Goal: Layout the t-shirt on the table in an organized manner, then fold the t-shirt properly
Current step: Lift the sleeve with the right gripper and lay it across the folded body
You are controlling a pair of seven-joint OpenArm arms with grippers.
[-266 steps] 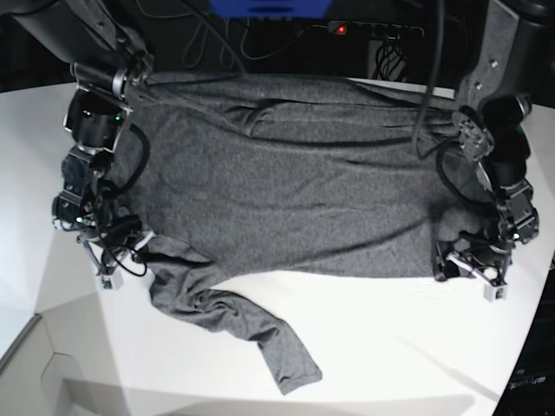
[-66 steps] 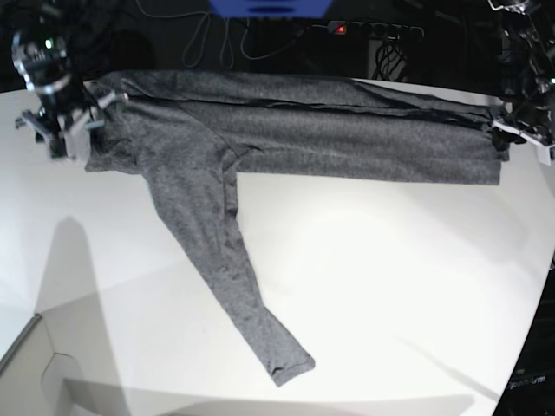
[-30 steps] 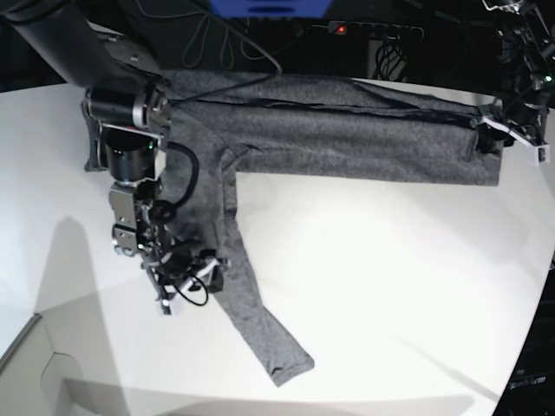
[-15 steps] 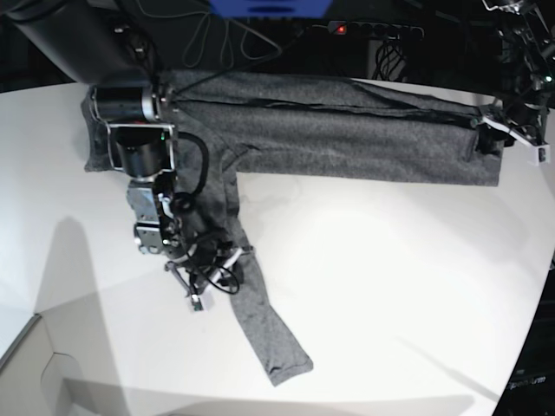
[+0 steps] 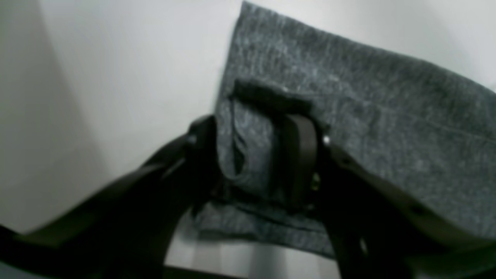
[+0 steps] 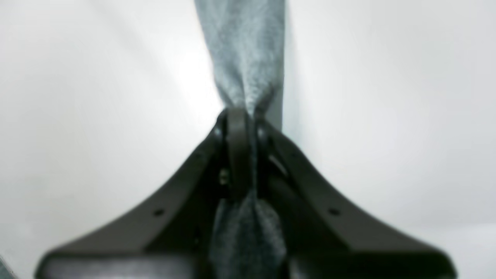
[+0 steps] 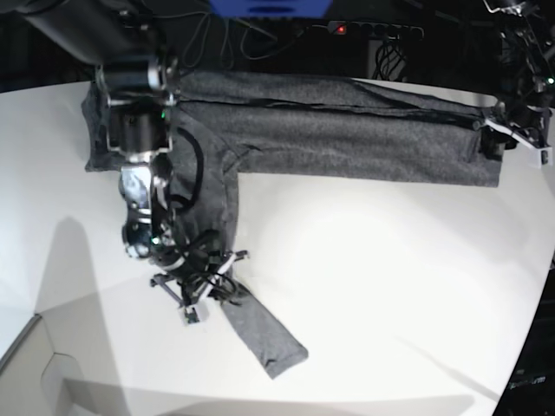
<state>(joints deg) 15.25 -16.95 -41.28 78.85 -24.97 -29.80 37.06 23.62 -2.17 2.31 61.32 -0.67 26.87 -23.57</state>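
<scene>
The charcoal-grey t-shirt (image 7: 347, 139) lies folded in a long band along the back of the white table (image 7: 390, 295). One long sleeve (image 7: 264, 338) runs down toward the front. My right gripper (image 7: 208, 282) is low on the table, shut on that sleeve about two-thirds of the way down. The right wrist view shows the sleeve fabric (image 6: 244, 58) bunched and pinched in the right gripper (image 6: 238, 116). At the band's right end, my left gripper (image 7: 503, 139) holds the shirt's edge. In the left wrist view a fold of the t-shirt (image 5: 368, 116) sits inside the left gripper (image 5: 255, 131).
A power strip with a red light (image 7: 373, 29), cables and a blue object (image 7: 269, 7) sit in the dark behind the table. A lower white panel (image 7: 35, 364) adjoins the front left corner. The table's curved edge runs down the right side (image 7: 542, 286).
My right arm has slid farther down the sleeve toward the front and its jaws are shut on the fabric, bunching it. The left arm has moved up and toward the back, and the shirt is now folded into a band.
</scene>
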